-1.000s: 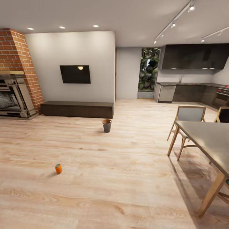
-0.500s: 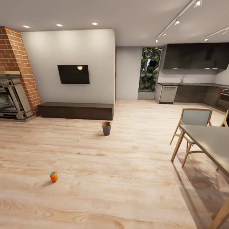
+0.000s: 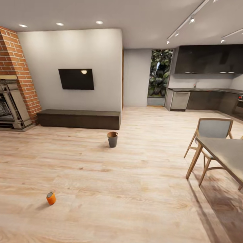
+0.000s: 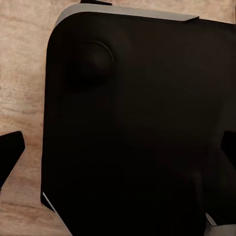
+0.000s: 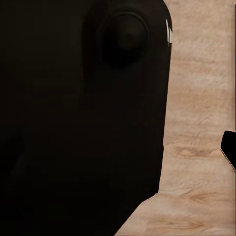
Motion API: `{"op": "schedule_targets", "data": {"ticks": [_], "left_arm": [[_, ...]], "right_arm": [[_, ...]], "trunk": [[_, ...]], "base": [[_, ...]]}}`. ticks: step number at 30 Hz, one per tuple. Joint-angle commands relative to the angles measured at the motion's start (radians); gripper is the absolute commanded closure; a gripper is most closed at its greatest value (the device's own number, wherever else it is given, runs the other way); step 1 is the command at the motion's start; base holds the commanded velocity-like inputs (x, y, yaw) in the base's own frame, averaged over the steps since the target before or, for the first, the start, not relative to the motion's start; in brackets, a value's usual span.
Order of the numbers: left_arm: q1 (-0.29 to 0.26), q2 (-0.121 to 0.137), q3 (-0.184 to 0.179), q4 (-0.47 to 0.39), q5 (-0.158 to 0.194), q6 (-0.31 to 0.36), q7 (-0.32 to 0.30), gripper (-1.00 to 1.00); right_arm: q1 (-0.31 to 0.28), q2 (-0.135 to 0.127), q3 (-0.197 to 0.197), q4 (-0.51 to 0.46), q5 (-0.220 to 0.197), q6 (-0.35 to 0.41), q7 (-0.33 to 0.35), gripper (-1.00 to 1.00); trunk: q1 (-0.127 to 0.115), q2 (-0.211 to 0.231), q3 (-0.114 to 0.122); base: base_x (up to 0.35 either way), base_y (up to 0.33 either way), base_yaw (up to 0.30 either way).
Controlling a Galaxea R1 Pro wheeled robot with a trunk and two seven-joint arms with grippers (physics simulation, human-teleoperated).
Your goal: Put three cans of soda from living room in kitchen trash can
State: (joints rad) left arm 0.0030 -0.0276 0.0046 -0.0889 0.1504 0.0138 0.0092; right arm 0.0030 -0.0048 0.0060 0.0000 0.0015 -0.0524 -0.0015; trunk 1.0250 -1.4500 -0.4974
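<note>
Tilting on the plank floor [image 3: 135,189] — orange soda can [image 3: 51,198], grey top leaning up-left; fingers' state unreadable.

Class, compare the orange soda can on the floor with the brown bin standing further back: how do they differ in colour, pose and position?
The soda can is bright orange with a grey top; the trash can is brown and dark-walled. The soda can looks tilted, the trash can stands upright and open-topped. The soda can lies nearer the camera, the trash can nearer the long dark bench. Both rest on the plank floor.
</note>
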Motion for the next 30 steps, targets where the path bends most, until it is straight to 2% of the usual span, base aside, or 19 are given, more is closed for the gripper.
{"op": "schedule_targets", "data": {"ticks": [1,30], "left_arm": [[0.000,0.000,0.000,0.000,0.000,0.000,0.000,-1.00],[0.000,0.000,0.001,-0.028,0.002,0.000,0.000,-1.00]], "right_arm": [[0.000,0.000,0.000,0.000,0.000,0.000,0.000,-1.00],[0.000,0.000,0.000,0.000,0.002,0.000,0.000,-1.00]], "trunk": [[0.000,0.000,0.000],[0.000,0.000,0.000]], "base": [[0.338,0.000,0.000],[0.338,0.000,0.000]]}}
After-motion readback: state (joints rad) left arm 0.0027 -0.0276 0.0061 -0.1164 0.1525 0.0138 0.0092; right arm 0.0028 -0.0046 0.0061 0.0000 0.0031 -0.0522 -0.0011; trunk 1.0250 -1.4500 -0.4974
